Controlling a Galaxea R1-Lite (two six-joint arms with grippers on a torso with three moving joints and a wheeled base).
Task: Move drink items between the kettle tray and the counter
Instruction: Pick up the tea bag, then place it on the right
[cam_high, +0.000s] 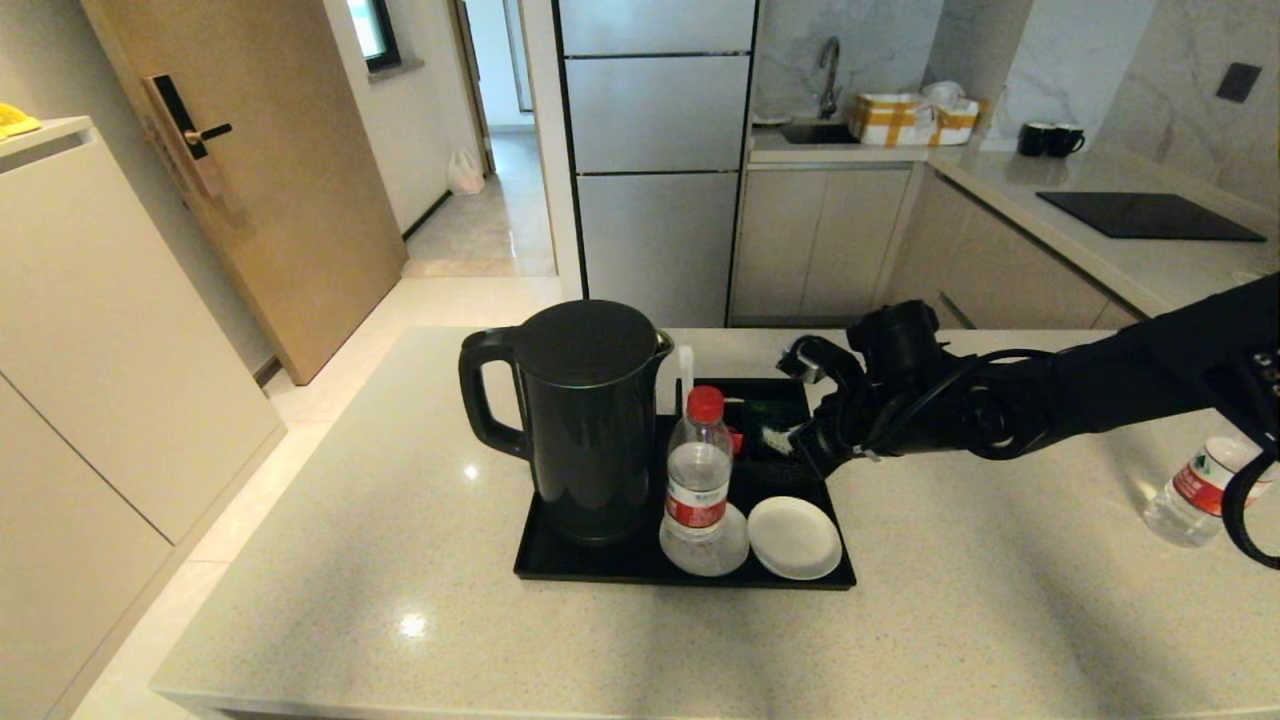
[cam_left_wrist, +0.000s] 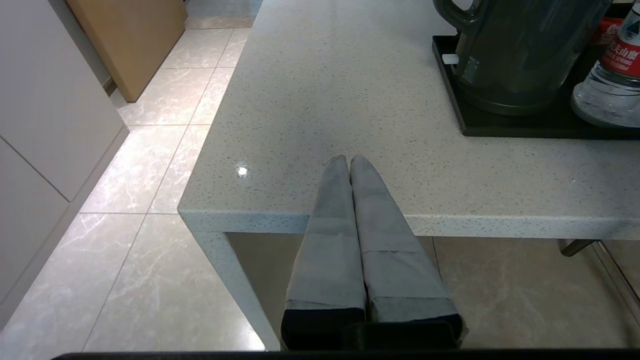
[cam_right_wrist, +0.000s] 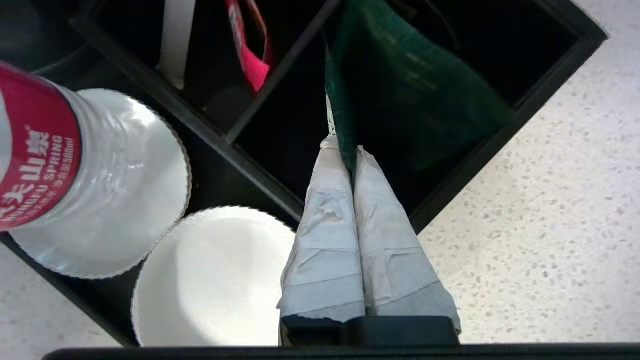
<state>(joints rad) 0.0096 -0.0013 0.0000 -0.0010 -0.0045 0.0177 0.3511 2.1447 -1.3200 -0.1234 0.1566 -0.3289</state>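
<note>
My right claw pinches the dark green sachet in a corner box of the black kettle tray. The water bottle stands on a white coaster. My left claw rests closed over the bench.

Pale tiled floor; wooden door; steel fridge; marble wall behind sink.

counter: glossy speckled stone | kettle tray: matt black | water bottle: clear ribbed plastic, glossy red label | sachet: dark green, slight sheen | coasters: white, scalloped paper-like rims
</note>
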